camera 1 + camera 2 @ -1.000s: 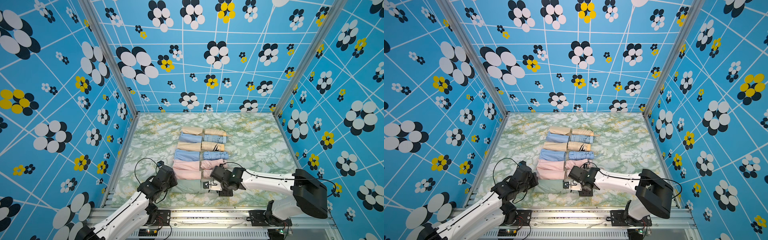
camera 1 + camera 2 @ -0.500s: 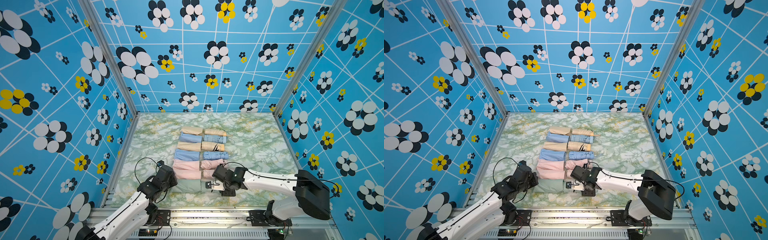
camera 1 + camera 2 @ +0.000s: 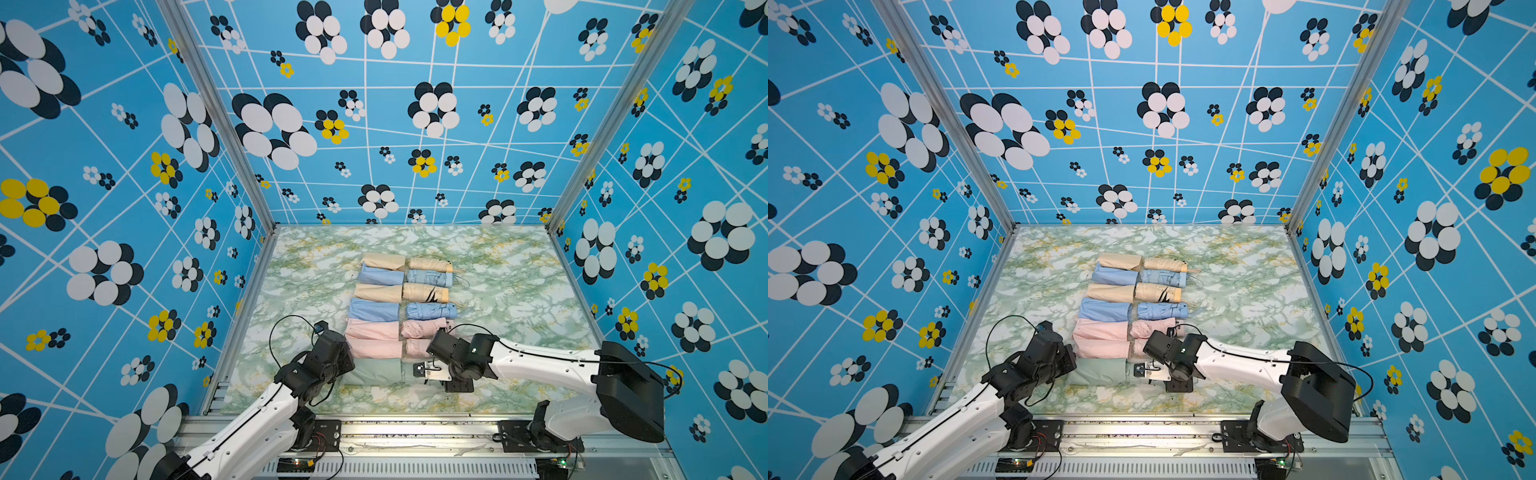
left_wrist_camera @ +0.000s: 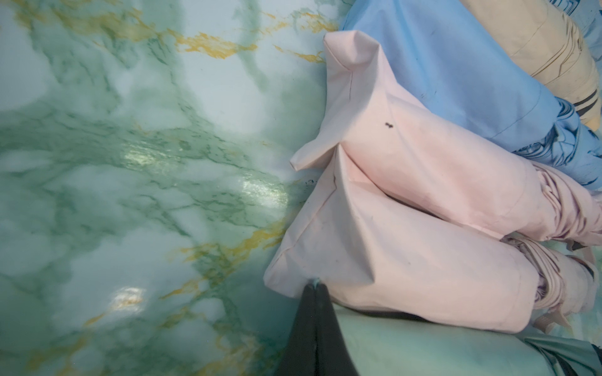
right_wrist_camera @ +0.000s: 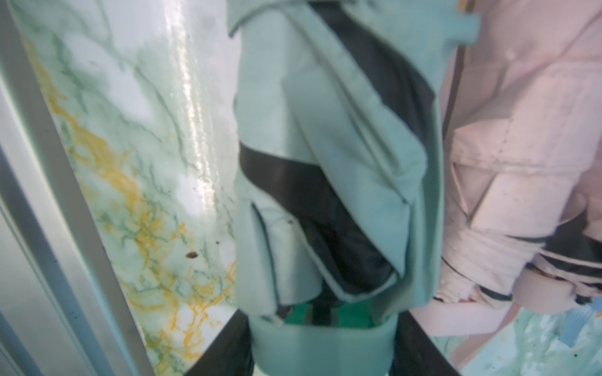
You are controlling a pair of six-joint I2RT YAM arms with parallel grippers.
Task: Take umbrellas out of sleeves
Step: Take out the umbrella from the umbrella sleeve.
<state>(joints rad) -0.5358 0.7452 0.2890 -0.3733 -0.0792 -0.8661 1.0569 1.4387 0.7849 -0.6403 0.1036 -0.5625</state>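
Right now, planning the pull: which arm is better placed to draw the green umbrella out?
Probably right. The right gripper holds the green umbrella by its handle; the left gripper pinches the green sleeve as anchor.

1. Sleeves, seven, in one column running far to near on the tabletop (image 3: 519,291):
   - two beige sleeves (image 3: 384,262), (image 3: 378,293)
   - two light blue sleeves (image 3: 380,276), (image 3: 374,310)
   - two pink sleeves (image 3: 372,329), (image 3: 374,348)
   - one mint green sleeve (image 3: 374,372), nearest
2. Umbrellas, seven, one to the right of each sleeve:
   - two beige umbrellas (image 3: 430,264), (image 3: 424,293)
   - two light blue umbrellas (image 3: 430,278), (image 3: 430,311)
   - two pink umbrellas (image 3: 422,328), (image 3: 417,347)
   - one mint green umbrella (image 5: 325,130), covered in both top views and counted from the right wrist view
3. Arms, two: left arm (image 3: 257,419), right arm (image 3: 540,365).
4. Tabletop, one.
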